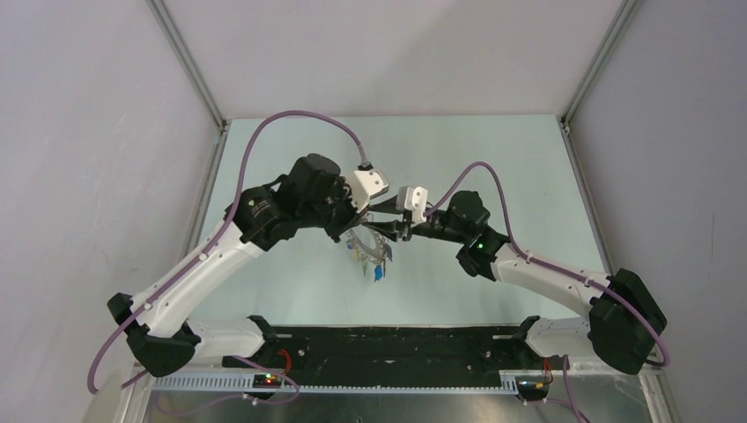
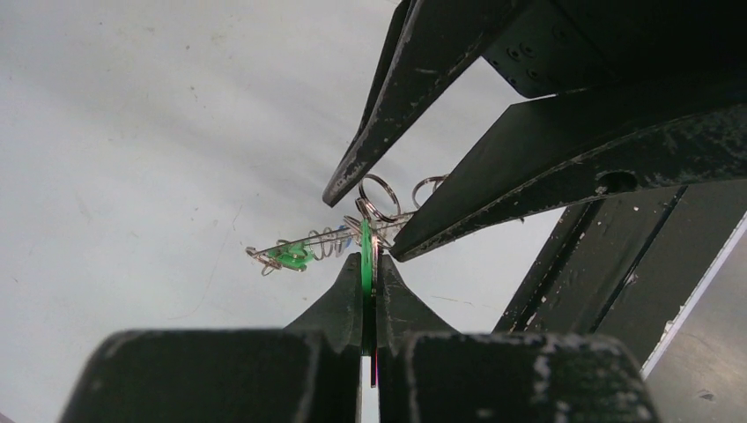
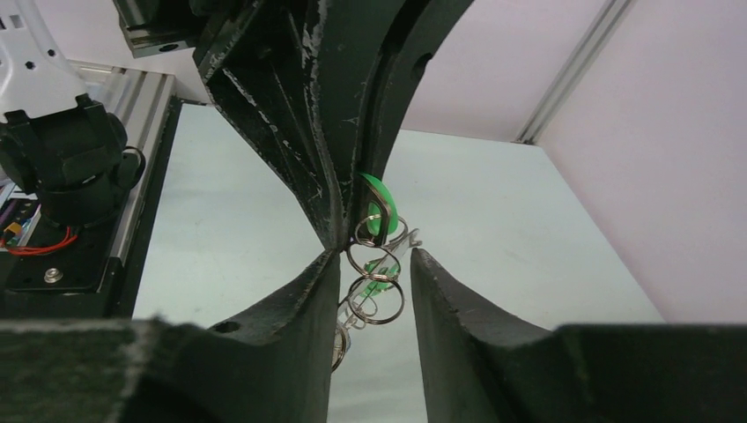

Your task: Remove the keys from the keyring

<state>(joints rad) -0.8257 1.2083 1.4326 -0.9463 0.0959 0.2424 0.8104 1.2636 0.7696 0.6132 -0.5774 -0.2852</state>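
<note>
Both grippers meet above the table's middle. My left gripper (image 1: 359, 227) (image 2: 368, 257) is shut on a green tag (image 2: 365, 240) (image 3: 380, 198) hanging from the keyring (image 1: 368, 241), and holds the bunch off the table. The grey ring shows edge-on in the left wrist view (image 2: 330, 238), with a green key (image 2: 291, 256) at its far end. A blue key (image 1: 377, 274) dangles lowest. My right gripper (image 1: 394, 233) (image 3: 374, 256) is open, its jaws on either side of small split rings (image 3: 375, 298) next to the tag. Its fingers (image 2: 493, 189) reach in from the upper right in the left wrist view.
The pale green table (image 1: 493, 159) is walled in by grey panels with aluminium posts (image 1: 189, 66) at the back corners. A black base rail (image 1: 396, 345) with the arm mounts runs along the near edge.
</note>
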